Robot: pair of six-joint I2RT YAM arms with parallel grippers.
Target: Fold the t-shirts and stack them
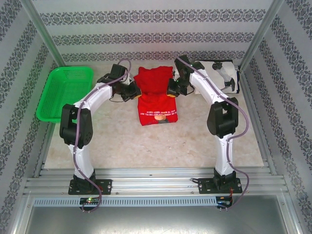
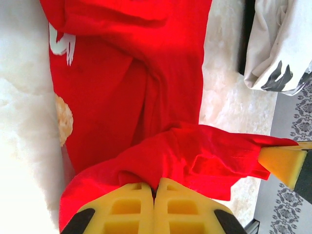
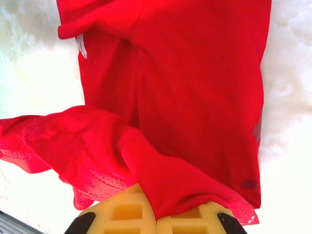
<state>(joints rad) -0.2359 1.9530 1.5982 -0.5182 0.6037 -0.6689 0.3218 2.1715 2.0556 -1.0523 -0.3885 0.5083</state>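
Observation:
The red t-shirt (image 1: 155, 92) lies mid-table, its white lettering and bear print toward the near hem. Its far part is lifted and bunched between both grippers. My left gripper (image 1: 133, 91) pinches the shirt's left side; in the left wrist view the yellow jaws (image 2: 156, 185) are shut on a fold of red cloth (image 2: 146, 97). My right gripper (image 1: 172, 88) holds the right side; its jaws (image 3: 157, 212) are shut on red cloth (image 3: 195, 87) that drapes over them. The white t-shirt with black blotches (image 1: 222, 73) (image 2: 278, 48) lies folded at the back right.
A green mesh basket (image 1: 66, 91) sits at the left edge of the table. Patterned walls and metal posts enclose the marble tabletop (image 1: 161, 146). The right gripper's yellow finger (image 2: 282, 163) shows at the right edge of the left wrist view.

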